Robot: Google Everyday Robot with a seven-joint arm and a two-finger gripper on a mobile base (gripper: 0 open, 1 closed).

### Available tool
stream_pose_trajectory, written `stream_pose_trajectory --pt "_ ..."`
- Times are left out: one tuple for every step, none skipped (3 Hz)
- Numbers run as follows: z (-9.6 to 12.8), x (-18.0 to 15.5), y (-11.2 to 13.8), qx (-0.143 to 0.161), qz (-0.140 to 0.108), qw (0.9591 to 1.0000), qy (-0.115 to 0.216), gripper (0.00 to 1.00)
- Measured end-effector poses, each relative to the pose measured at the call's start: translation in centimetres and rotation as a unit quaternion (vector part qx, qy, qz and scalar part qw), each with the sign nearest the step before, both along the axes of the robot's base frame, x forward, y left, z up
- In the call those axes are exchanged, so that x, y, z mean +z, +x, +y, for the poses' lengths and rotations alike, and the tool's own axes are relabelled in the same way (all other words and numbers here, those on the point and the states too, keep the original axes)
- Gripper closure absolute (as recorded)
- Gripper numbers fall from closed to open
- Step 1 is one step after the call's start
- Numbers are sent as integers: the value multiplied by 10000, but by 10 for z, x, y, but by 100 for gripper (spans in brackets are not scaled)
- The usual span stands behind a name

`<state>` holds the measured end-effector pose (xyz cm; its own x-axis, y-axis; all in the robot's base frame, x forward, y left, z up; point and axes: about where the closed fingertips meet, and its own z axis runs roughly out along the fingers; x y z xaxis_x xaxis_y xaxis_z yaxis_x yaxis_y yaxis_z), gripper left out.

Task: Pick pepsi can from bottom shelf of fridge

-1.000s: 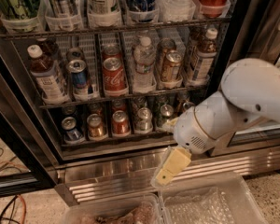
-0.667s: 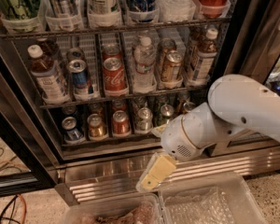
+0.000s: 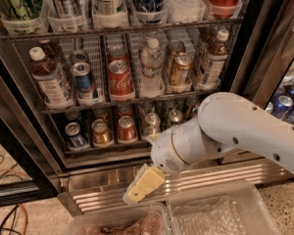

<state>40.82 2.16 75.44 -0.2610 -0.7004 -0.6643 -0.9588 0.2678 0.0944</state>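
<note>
The pepsi can (image 3: 74,133) is a short dark-blue can with a silver top. It stands at the left end of the bottom shelf (image 3: 112,150) of the fridge (image 3: 251,43). My gripper (image 3: 140,189) hangs below the shelf, in front of the ribbed steel base panel (image 3: 225,173). It is to the right of the can and lower than it, apart from it and holding nothing. My white arm (image 3: 225,131) covers the right end of the bottom shelf.
A gold can (image 3: 101,131), a red can (image 3: 126,128) and silver cans (image 3: 150,124) stand right of the pepsi can. The rack above holds a taller blue can (image 3: 83,80), a coke can (image 3: 119,75) and bottles. Clear plastic bins (image 3: 220,214) sit below; cables (image 3: 5,214) lie on the floor at left.
My arm and gripper have moved left and slightly down along the fridge's base panel, closer to the left side of the bottom shelf. The cans have not moved.
</note>
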Motion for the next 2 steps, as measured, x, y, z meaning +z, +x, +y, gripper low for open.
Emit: stream_pose_trajectory --pt "4 -9 -4 34 105 9999 19 0" --pt "18 -23 -8 -69 158 9996 217 0"
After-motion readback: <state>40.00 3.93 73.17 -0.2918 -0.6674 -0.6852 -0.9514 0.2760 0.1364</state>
